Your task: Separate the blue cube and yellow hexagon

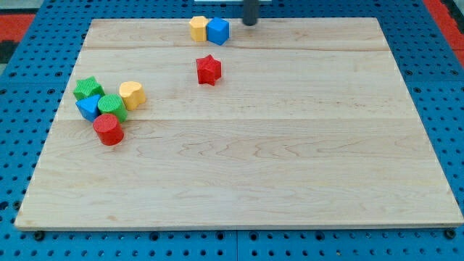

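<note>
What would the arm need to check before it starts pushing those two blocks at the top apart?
1. Target pair found: blue cube and yellow hexagon at the view's top edge. Ok.
2. Separated yet: they touch side by side. Not ok.
3. My tip placed: to the view's right of the blue cube, with a gap. Ok.
4. Red star out of the way: below the pair, apart. Ok.
5. Room behind the pair: they sit close to the board edge. Cannot tell.
</note>
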Robot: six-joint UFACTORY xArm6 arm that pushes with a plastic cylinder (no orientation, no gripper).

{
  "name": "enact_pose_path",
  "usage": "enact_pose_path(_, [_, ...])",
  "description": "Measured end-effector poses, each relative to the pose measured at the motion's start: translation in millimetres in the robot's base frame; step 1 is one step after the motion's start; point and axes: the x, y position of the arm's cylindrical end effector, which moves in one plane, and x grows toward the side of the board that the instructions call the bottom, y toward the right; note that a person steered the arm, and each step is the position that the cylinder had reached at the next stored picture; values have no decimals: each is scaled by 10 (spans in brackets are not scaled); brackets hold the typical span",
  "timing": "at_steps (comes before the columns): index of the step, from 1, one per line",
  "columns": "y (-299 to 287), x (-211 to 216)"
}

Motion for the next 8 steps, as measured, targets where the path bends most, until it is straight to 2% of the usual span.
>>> enact_pose_path(2, [-458,310])
enact_pose_path(5, [-1711,440])
enact_pose_path(6, [-1686,455])
enact_pose_path(8, [-1427,765])
